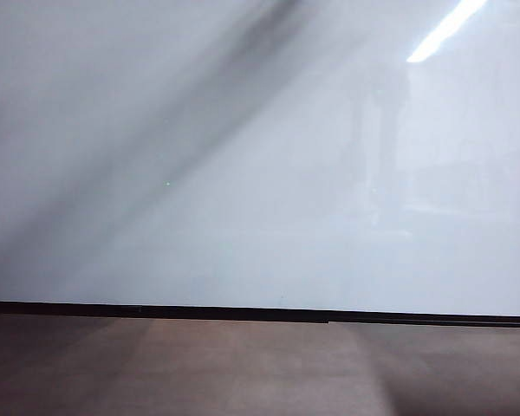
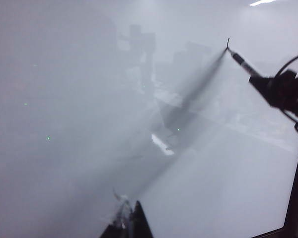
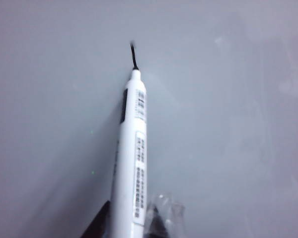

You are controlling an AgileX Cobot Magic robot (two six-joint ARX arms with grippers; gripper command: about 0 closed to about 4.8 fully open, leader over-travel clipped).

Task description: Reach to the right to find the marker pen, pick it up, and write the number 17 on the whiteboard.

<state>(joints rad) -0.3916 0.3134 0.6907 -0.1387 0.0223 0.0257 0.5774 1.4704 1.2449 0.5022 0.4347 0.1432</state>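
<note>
Nearest the right wrist camera: the right gripper [image 3: 131, 220], its fingers narrowed around the lower end of a white marker pen [image 3: 131, 158] with printed labels along the barrel. Beyond that, the pen's black tip pressed to the whiteboard [image 3: 228, 124], with a short dark stroke [image 3: 133, 55] drawn just past the tip.

Seen from the left wrist camera: dark fingertips of the left gripper [image 2: 129, 223] at the near edge, drawn close together with nothing held, well apart from the board [image 2: 64, 124]. Farther off, the other arm's gripper [image 2: 283, 91] reaching in with the pen [image 2: 243, 63], tip touching the board at a small mark [image 2: 227, 44].

From the exterior camera: a brown-grey surface [image 1: 199, 368] in front, then the thin black strip and the glossy whiteboard [image 1: 199, 173] filling the view; no arm or mark visible there, only a dark diagonal shadow.

Step in hand, by judgement: writing, with the first stroke of the "1" barely begun. Next move calls for steady pressure and a straight drag along the board to lengthen the stroke, then a lift and a shift sideways for the "7".
</note>
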